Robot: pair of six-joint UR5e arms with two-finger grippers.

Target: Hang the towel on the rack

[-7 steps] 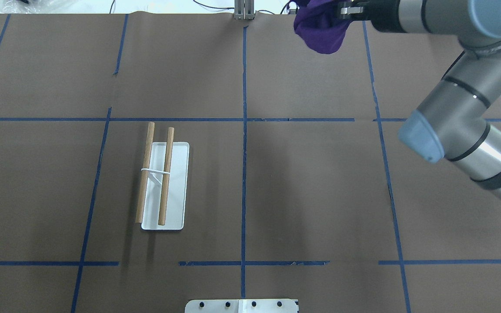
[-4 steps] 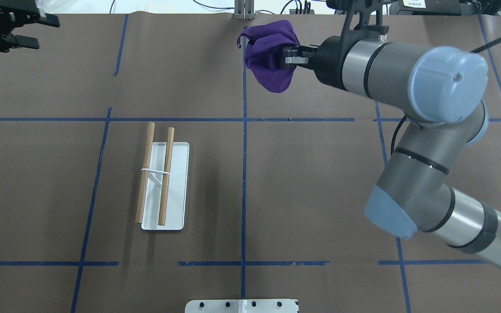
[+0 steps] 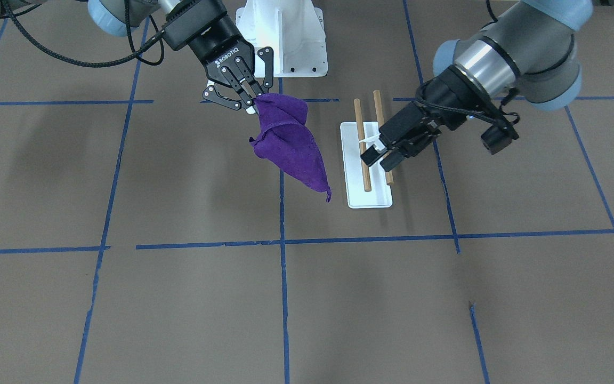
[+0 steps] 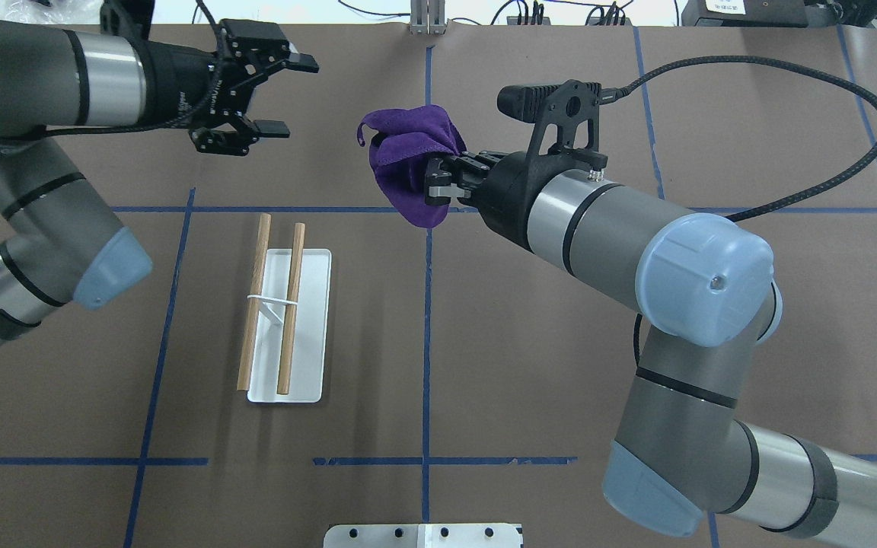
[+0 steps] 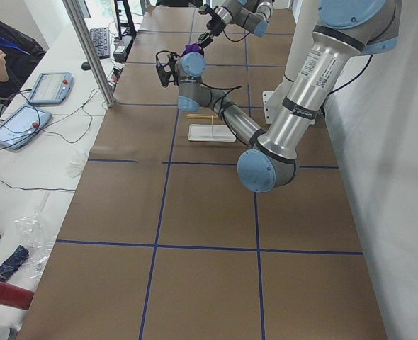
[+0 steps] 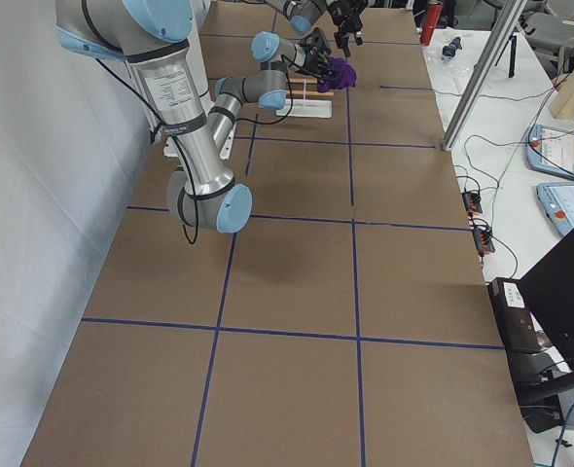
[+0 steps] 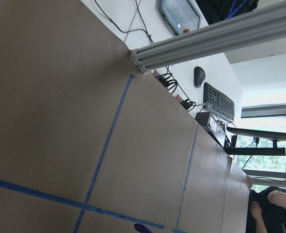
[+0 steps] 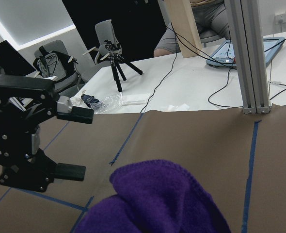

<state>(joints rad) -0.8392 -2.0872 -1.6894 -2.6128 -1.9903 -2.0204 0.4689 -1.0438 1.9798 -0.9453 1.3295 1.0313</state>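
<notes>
The purple towel (image 4: 406, 160) hangs bunched from my right gripper (image 4: 432, 187), which is shut on it and holds it in the air above the table's centre line; it also shows in the front view (image 3: 291, 149) under that gripper (image 3: 252, 104). The rack (image 4: 309, 335) stands left of centre, with a white base and two brown rods (image 4: 291, 304). My left gripper (image 4: 292, 97) is open and empty, raised beyond the rack and pointing at the towel. In the right wrist view it (image 8: 80, 143) shows open to the left of the towel (image 8: 157, 199).
Brown paper with blue tape lines (image 4: 427, 342) covers the table. The white robot pedestal (image 3: 281, 37) stands at the robot's side. A metal post (image 4: 427, 19) rises at the far edge. A black cable (image 4: 827, 84) loops from the right wrist.
My right gripper has carried the towel left and nearer the robot, to the centre line. My left arm has come in from the far left, gripper open, toward the towel.
</notes>
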